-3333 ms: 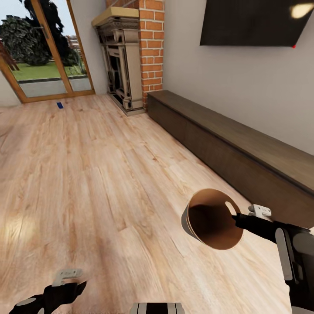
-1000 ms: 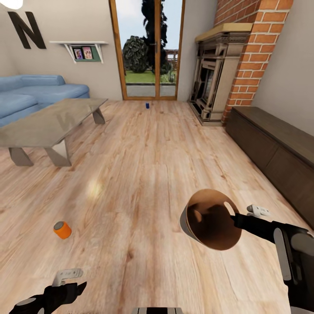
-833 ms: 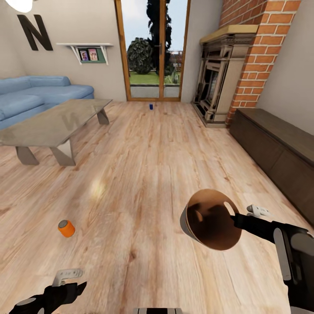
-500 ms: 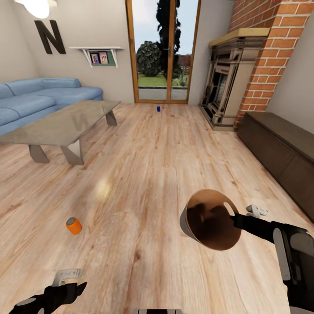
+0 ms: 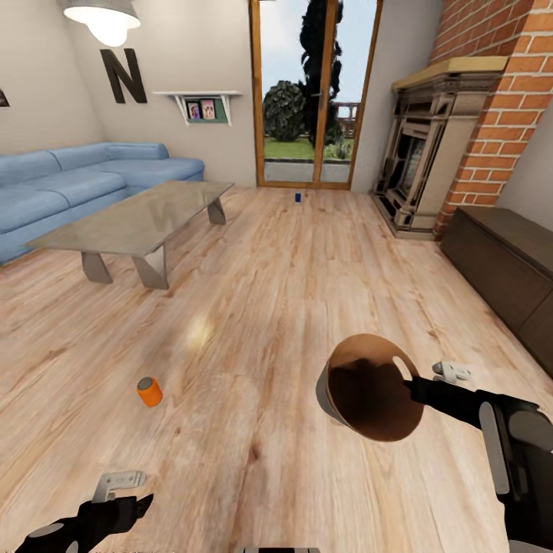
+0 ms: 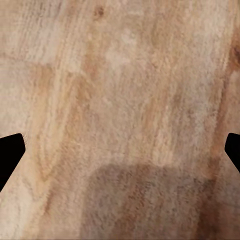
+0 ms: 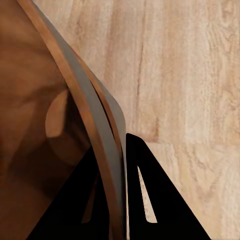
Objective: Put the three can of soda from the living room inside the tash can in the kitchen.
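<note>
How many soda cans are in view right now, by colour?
Orange cans: 1, standing on the floor
Dark blue cans: 1, far off near the glass door
Total: 2

From the head we look forward and down across the plank floor (image 5: pixel 253 307). Our wrist cameras face that same floor (image 6: pixel 125 90) close up, the right along the bucket's wall (image 7: pixel 95 135).

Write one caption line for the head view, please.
Right gripper carries the wooden bucket by its rim across the living room; an orange can stands ahead.
</note>
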### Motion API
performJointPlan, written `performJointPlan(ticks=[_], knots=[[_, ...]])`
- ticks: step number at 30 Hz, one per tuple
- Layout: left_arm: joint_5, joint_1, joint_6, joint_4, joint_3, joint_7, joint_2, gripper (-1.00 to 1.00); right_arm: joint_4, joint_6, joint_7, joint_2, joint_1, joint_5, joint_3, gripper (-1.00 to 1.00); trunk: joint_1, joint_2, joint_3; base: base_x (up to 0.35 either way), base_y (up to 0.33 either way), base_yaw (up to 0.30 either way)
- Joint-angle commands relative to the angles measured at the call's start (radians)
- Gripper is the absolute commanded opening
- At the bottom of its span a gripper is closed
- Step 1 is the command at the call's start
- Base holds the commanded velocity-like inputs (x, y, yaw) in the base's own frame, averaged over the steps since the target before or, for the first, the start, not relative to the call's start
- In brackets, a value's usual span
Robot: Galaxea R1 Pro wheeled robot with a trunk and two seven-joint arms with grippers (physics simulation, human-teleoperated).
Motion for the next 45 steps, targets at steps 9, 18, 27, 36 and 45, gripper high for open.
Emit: performJointPlan(ticks=[9, 18, 27, 36, 45], knots=[[0.000, 0.000, 0.004, 0.001, 0.000, 0.000, -0.008, 1.00, 0.001, 0.006, 0.004, 0.003, 0.000, -0.035, 0.000, -1.00, 0.000, 0.000, 0.012, 0.019, 0.000, 0.172], [-0.002, 0.000, 0.005, 0.008, 0.000, 0.001, -0.009, 1.00, 0.001, 0.006, 0.004, 0.004, 0.000, -0.035, 0.000, -1.00, 0.000, 0.000, 0.024, 0.289, 0.062, 0.175], [-0.002, 0.000, 0.000, 0.008, 0.000, 0.001, -0.009, 1.00, 0.001, 0.006, 0.004, 0.004, 0.000, -0.035, -0.001, -1.00, 0.000, 0.000, 0.035, 0.330, 0.079, 0.175], [-0.002, 0.000, 0.000, 0.007, 0.000, 0.000, -0.013, 1.00, 0.001, 0.006, 0.005, 0.003, 0.000, -0.035, -0.001, -1.00, 0.000, 0.000, 0.047, 0.330, 0.076, 0.175], [-0.002, 0.000, -0.001, 0.006, 0.000, 0.000, -0.013, 1.00, 0.000, 0.006, 0.005, 0.003, 0.000, -0.035, -0.001, -1.00, 0.000, 0.000, 0.058, 0.203, 0.008, 0.175]])
